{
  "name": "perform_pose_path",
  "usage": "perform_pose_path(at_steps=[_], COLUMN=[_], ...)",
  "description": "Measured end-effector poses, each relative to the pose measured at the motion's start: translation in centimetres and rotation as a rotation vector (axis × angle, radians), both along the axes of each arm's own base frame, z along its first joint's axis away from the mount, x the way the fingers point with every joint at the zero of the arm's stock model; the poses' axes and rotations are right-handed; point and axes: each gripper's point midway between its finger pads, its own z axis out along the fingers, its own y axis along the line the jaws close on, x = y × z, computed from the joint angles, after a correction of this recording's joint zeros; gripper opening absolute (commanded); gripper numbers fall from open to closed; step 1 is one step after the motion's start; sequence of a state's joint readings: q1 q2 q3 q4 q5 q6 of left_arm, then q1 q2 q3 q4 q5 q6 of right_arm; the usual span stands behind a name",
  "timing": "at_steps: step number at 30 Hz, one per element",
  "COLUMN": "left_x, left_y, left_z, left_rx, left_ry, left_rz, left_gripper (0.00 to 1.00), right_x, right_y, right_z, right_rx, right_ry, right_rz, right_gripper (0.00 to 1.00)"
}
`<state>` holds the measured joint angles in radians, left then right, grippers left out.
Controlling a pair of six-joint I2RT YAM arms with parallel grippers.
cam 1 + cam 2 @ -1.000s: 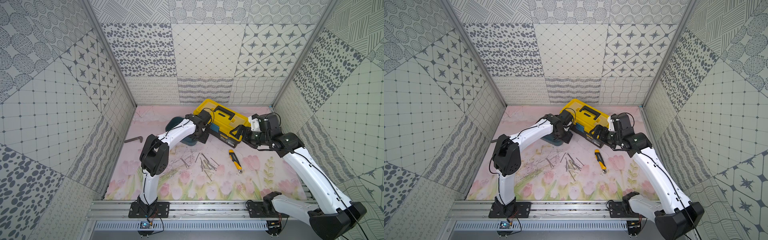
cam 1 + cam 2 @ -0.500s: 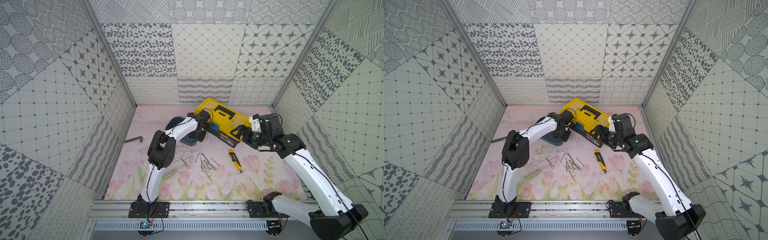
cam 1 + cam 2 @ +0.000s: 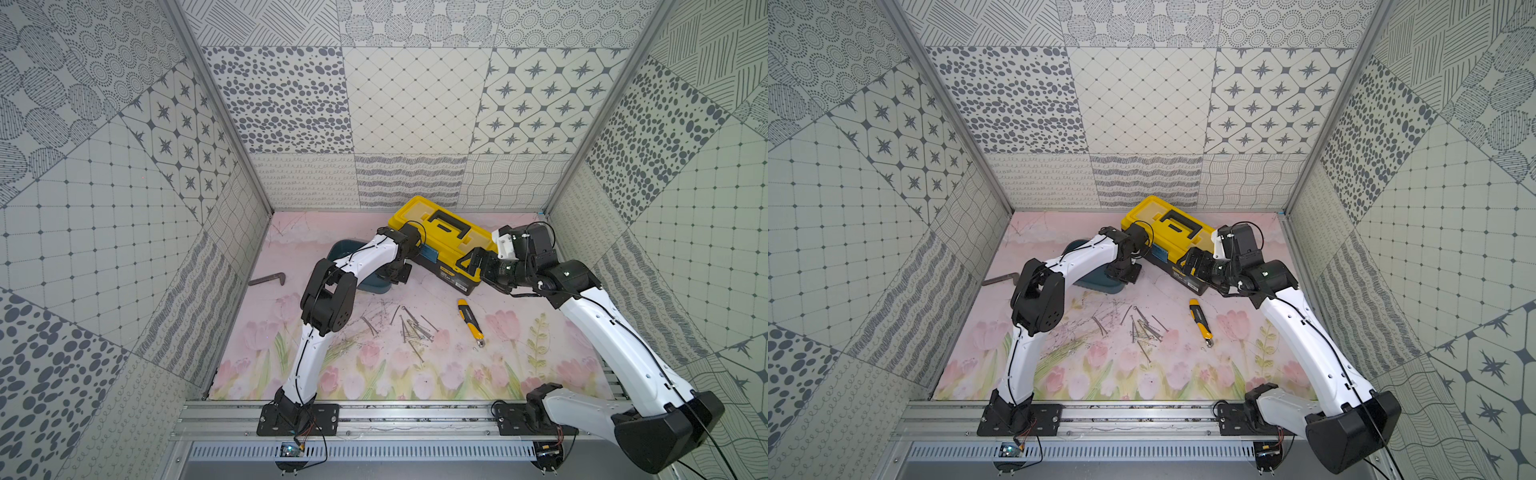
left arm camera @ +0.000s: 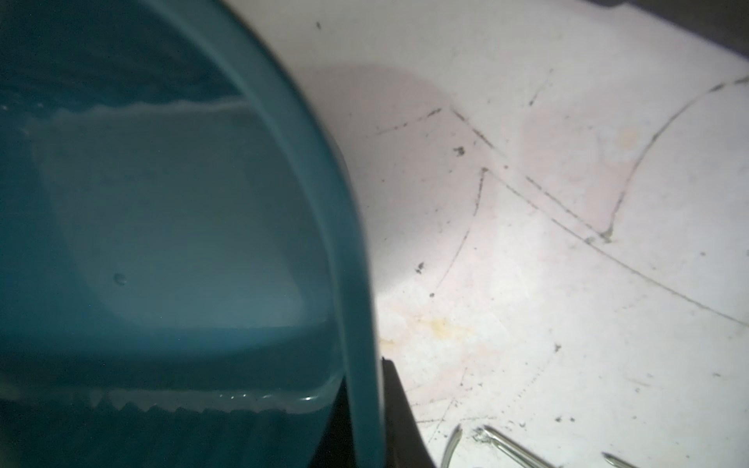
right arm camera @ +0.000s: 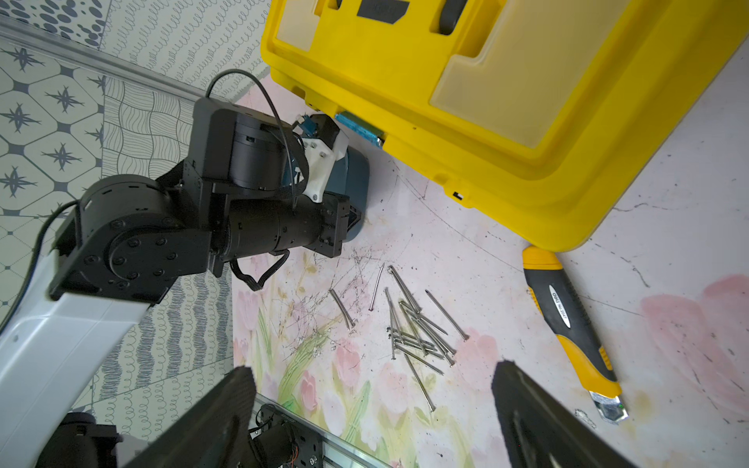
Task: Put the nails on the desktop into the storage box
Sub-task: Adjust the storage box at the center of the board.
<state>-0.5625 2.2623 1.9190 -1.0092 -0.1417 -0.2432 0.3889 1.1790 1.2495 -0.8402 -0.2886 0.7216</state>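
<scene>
The left end effector (image 4: 364, 429) is clamping the storage box (image 4: 316, 162) rim. The right end effector (image 5: 373, 368) is hanging wide open, empty, while the nails (image 3: 411, 330) are lying scattered on the surface (image 3: 457, 374) near that box.

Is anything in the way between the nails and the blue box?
No. The stretch of desktop between the nails and the storage box is bare. Only the left gripper sits there, clamped on the box's rim on the side facing the nails.
</scene>
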Motion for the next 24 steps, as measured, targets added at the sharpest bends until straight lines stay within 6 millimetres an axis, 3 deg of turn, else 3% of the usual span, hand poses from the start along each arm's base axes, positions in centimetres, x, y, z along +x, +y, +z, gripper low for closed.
perform_pose_path(at_steps=[12,24], left_x=[-0.1,-0.1], left_y=[-2.1,-2.3], left_z=[0.1,0.0], left_rx=[0.007,-0.011], left_ry=[0.016,0.015], left_rz=[0.063,0.216], left_gripper=[0.00,0.00], right_x=[-0.4,-1.3], right_y=[0.2,0.2], right_z=[0.6,1.5], right_rx=[0.004,0.028], right_ry=[-0.026,-0.056], right_rz=[0.031,0.048], right_gripper=[0.97,0.97])
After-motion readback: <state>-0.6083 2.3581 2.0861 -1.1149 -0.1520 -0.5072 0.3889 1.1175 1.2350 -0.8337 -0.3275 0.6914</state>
